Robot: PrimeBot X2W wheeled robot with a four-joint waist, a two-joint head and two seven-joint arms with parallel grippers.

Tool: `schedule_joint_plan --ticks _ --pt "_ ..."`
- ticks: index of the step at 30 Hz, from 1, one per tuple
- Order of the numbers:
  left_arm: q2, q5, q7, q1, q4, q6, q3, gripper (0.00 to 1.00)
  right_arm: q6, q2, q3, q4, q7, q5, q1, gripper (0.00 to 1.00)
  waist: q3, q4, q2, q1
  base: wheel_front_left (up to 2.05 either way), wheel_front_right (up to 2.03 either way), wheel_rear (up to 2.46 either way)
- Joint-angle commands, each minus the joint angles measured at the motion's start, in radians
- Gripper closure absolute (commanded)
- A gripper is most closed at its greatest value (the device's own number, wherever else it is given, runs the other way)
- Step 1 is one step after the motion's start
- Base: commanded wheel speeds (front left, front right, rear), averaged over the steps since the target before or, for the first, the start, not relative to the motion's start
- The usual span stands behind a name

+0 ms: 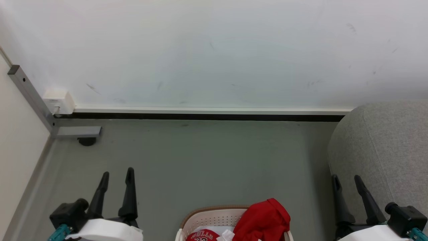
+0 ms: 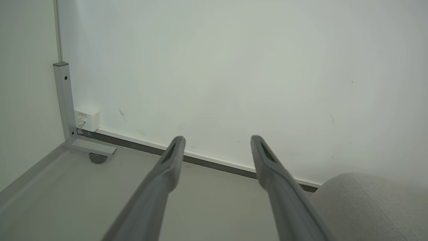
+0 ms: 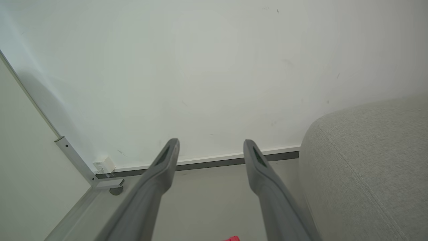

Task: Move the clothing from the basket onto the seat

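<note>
The left gripper [image 1: 117,172] has its jaws released and empty at 8 o'clock in the head view. The right gripper [image 1: 346,178], jaws likewise released and empty, sits at 4 o'clock, just in front of the grey seat [image 1: 384,144]. Between them at 6 o'clock, the basket [image 1: 214,210] stands on the floor [image 1: 207,157]. It holds the red and white clothing [image 1: 264,219], with one red piece heaped over its 3 o'clock rim.

head view high, facing forward and down at floor [image 1: 200,157] and wall [image 1: 214,50], both wrist views more level, facing same wall, sharing corner socket box [image 2: 87,118] and seat [image 3: 367,167]
</note>
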Motion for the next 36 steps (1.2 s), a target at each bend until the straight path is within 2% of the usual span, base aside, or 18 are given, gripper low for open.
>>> schedule_joint_plan --ticks 1,36 --pt "0.005 0.027 -0.012 -0.002 -0.011 -0.001 0.001 0.0 -0.001 -0.01 0.001 -0.009 -0.007 -0.017 -0.015 0.0 0.0 0.0 -0.0001 0.0 0.0 0.0 0.0" --pt "-0.028 0.269 -0.079 0.002 -0.033 -0.059 0.043 0.0 -0.002 -0.011 0.025 -0.046 -0.077 -0.234 -0.003 0.0 0.003 -0.006 -0.0001 0.0 0.0 0.0 0.0"
